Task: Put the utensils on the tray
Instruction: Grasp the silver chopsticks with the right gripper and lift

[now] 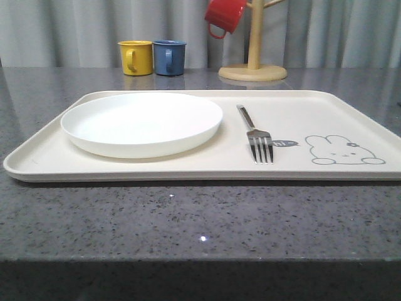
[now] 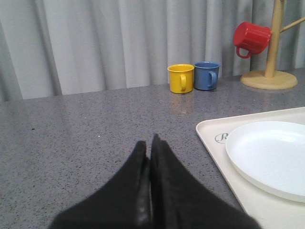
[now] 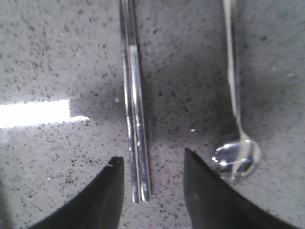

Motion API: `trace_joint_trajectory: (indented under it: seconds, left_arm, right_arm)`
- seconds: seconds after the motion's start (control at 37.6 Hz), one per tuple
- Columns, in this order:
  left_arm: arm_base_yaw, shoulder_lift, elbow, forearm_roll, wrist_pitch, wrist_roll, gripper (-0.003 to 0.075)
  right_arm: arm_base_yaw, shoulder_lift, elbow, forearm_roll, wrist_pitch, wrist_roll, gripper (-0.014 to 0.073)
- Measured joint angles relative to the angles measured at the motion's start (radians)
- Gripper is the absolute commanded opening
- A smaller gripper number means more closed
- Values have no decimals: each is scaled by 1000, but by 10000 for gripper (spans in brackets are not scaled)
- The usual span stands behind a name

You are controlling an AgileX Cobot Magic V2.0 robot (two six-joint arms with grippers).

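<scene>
Our right hand (image 3: 151, 179) hangs open and empty over the speckled stone worktop (image 3: 57, 57), the slim steel chopsticks (image 3: 134, 119) lying between its fingers, long axis straight ahead, the glossy spoon (image 3: 237, 152) just beside. Our left hand (image 2: 149, 157), pressed closed on nothing, sits beside the smooth cream tray (image 1: 294, 125), which carries the plate (image 1: 141, 123) and fork (image 1: 255, 137).

Even soft light; glare patch on countertop (image 3: 33, 114); right wrist view blurred.

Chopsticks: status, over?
Right gripper open, straddling the chopsticks on the countertop; spoon beside. Left gripper shut, empty. Plate and fork on tray. Nothing in the way.
</scene>
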Motion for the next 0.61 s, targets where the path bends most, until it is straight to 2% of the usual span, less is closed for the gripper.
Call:
trace_joint_trajectory:
  seconds: [0.35,0.4,0.53,0.61]
  left_arm:
    - [0,0,0,0,0,0,-18]
    - [0,0,0,0,0,0,-18]
    - [0,0,0,0,0,0,-18]
    - [0,0,0,0,0,0,-18]
  right_arm:
    - [0,123,3,17,-32,-17,318]
    - [0,123,3,17,-30,-17,260]
    - [0,123,3,5,-30,-17,31]
    - [0,124,-1,0,-28,-17,-46]
